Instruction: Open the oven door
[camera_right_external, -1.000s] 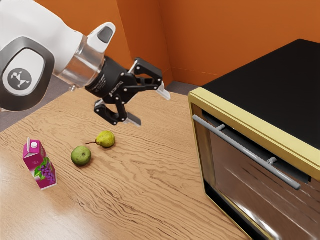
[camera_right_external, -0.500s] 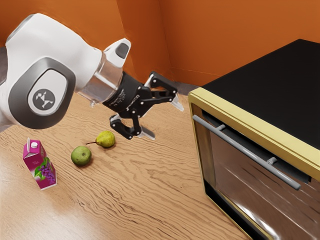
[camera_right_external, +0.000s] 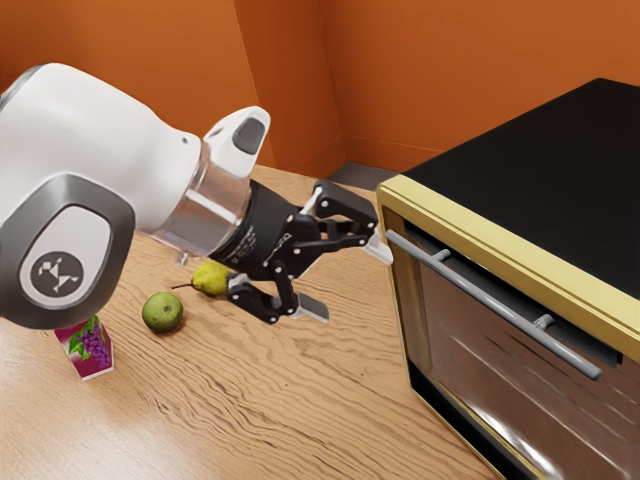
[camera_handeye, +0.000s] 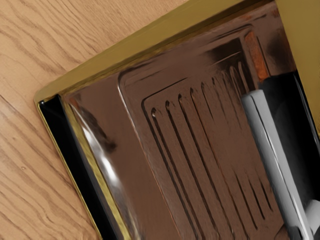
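Where the black-topped, gold-framed box oven (camera_right_external: 540, 150) stands, one brown-tinted glass oven door (camera_right_external: 500, 370) closes its front; one straight grey bar handle (camera_right_external: 490, 300), fixed along the door's upper part; one black two-finger gripper (camera_right_external: 346, 278) (jaws spread), near the oven's handle; one round green fruit (camera_right_external: 162, 312), well apart from the oven.

The arm (camera_right_external: 125, 145) hides the top of the carton (camera_right_external: 90, 352), the gripper (camera_right_external: 351, 284) part of the yellow pear (camera_right_external: 208, 278). Both views crop the oven (camera_right_external: 540, 160), the wrist view its handle (camera_handeye: 272, 155).
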